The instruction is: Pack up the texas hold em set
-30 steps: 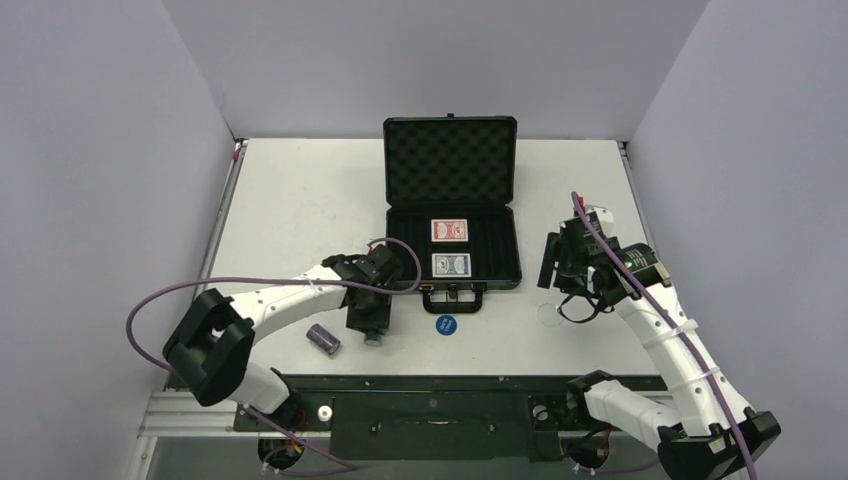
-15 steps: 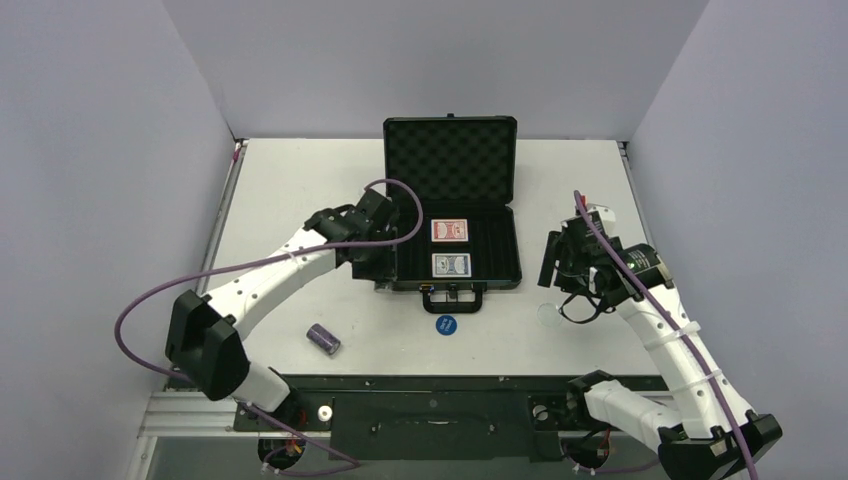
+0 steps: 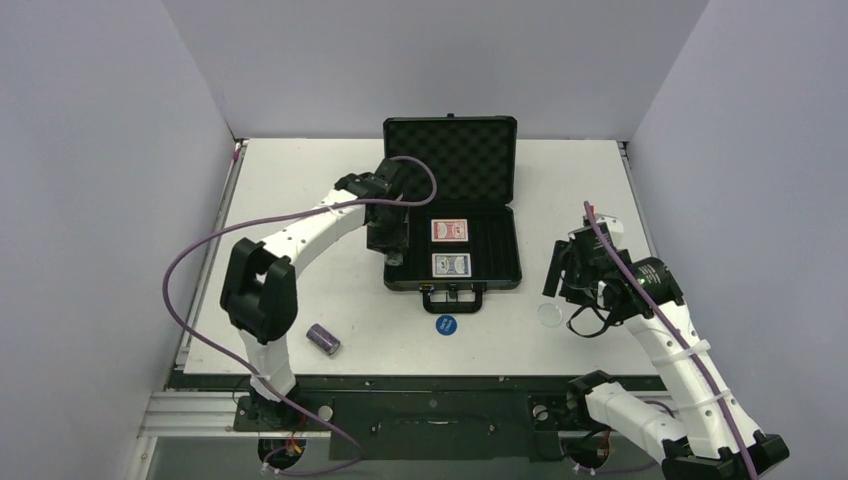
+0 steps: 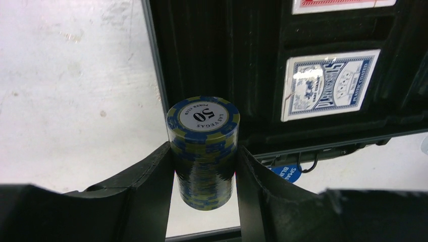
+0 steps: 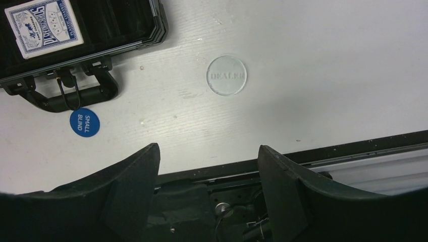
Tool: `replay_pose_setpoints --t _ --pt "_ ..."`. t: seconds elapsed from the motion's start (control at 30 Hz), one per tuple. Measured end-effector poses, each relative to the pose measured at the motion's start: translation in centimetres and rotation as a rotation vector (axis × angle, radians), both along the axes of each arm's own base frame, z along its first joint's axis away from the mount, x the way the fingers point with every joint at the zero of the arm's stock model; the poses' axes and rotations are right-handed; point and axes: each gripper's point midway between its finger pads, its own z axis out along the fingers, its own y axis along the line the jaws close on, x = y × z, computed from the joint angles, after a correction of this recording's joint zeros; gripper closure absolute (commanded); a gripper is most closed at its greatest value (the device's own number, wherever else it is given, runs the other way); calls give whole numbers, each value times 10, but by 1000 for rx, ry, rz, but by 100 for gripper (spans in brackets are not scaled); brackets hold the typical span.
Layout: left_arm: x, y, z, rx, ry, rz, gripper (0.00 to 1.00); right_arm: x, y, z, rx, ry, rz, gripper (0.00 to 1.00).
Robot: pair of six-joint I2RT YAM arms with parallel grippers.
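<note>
Moved: your left end effector (image 4: 204,154), pinching chip stack (image 4: 203,132), now at case (image 3: 452,160) left edge. Your right end effector (image 5: 208,151): spread, near clear disc (image 5: 226,75).

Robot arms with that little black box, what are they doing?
They are packing a poker set. The left gripper is shut on a blue-and-green stack of poker chips at the left edge of the open black foam-lined case. A red card deck and a blue card deck lie inside. The right gripper hangs open above the white table near a clear dealer disc. A blue disc and a purple chip stack lie on the table too.
</note>
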Motion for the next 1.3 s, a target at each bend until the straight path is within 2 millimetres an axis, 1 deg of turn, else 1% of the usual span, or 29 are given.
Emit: replay_pose_setpoints --t 0.33,0.53,0.63,0.9,1.17,1.27,1.3 --pt "36 -23 -15 3 -4 -23 100 -8 -2 -3 -6 29 2 33" --pt "52 -28 -29 37 0 -34 100 -13 -4 -4 -16 50 9 33" --pt "61 -29 -34 63 -6 -38 100 -14 -4 -5 -20 56 13 33" --pt "77 -23 -37 129 -29 -22 100 -16 -6 -6 -34 65 33 33" --pt "81 -12 -44 182 -20 2 94 -17 -7 -6 -42 72 45 33" --pt "82 -11 -44 189 -21 8 92 -18 -7 -6 -43 73 48 33" --pt "82 -11 -45 190 -21 9 90 -18 -7 -6 -43 73 49 33"
